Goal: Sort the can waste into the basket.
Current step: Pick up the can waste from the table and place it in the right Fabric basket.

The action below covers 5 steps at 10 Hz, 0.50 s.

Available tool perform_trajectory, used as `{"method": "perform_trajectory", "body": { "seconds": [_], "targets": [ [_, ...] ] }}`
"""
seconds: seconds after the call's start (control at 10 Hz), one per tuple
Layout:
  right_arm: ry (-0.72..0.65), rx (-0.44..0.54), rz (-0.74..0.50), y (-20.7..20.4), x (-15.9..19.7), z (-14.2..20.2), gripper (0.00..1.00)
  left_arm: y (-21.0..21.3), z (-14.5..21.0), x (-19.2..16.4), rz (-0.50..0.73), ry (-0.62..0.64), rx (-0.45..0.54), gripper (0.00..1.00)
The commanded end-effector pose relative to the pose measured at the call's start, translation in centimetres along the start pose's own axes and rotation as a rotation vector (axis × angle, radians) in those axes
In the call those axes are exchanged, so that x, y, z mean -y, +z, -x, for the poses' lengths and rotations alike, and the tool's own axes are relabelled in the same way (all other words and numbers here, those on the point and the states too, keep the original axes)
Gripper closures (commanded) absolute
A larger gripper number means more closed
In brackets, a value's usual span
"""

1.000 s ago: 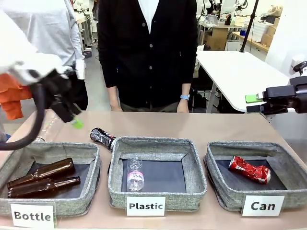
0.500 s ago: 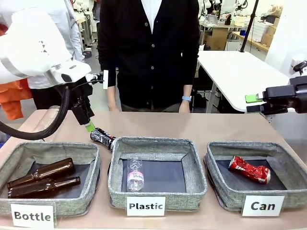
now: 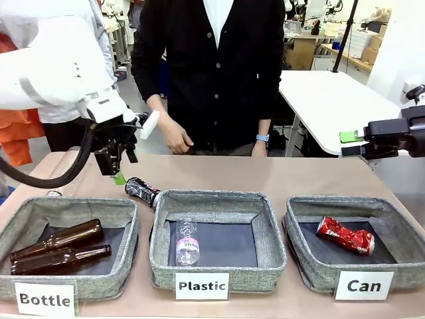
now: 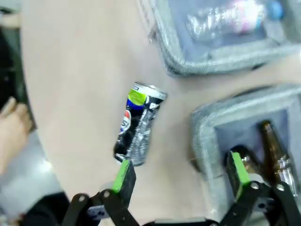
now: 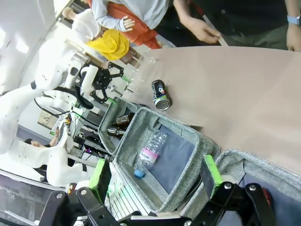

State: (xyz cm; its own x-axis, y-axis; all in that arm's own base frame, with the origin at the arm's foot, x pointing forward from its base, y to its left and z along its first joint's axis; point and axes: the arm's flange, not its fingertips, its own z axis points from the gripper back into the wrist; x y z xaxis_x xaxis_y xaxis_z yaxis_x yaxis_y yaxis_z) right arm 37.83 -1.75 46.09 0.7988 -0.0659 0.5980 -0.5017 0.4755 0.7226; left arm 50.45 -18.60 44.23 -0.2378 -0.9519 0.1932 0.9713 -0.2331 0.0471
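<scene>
Sorting about half done, to judge by how the cans lie.

Nearest, at five o'clock of the front view: basket (image 3: 307, 266) labelled "Can", with red can (image 3: 345, 235) lying crushed on its dark floor, already where it belongs. At six o'clock, Plastic bin (image 3: 166, 266) with one clear bottle (image 3: 188, 243). At seven o'clock, Bottle bin (image 3: 126, 256) with two brown bottles (image 3: 56, 249). Nothing in those two looks like task work.

Just behind, on the bare table (image 3: 299, 176), at ten o'clock from the Plastic bin: black can (image 3: 142, 191), on its side, close against that bin's far corner; touching or not, cannot tell. Left to do: pick up this one and carry it across the row to the basket at the far right.

Above it, at about eleven o'clock from the can: left gripper (image 3: 117, 169), pointing down, fingers spread wide, pinching nothing. From the left wrist view, left gripper (image 4: 182, 172) with green pads well apart and black can (image 4: 137, 125) ahead at eleven o'clock, near one finger but not yet between the two. Probably calls for a short descent and a little centring before closing.

At three o'clock of the front view: right gripper (image 3: 350, 143), level, fingers apart, empty, well away from both cans.

Farthest, at twelve o'clock: person standing across the table, one hand (image 3: 176, 136) near its far edge, touching no can.
</scene>
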Motion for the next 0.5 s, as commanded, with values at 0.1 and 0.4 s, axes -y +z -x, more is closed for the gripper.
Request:
{"method": "perform_trajectory", "body": {
  "seconds": [0.1, 0.4],
  "targets": [
    [0.005, 0.007, -0.009, 0.1, -0.1, -0.1, 0.0, -0.7, 1.2, -2.1, -0.049, -0.225, 0.001, 0.0],
    [0.005, 0.007, -0.009, 0.1, -0.1, -0.1, 0.0, 7.0, 8.0, 9.2, -0.181, -0.094, 0.254, 0.0]
  ]
}}
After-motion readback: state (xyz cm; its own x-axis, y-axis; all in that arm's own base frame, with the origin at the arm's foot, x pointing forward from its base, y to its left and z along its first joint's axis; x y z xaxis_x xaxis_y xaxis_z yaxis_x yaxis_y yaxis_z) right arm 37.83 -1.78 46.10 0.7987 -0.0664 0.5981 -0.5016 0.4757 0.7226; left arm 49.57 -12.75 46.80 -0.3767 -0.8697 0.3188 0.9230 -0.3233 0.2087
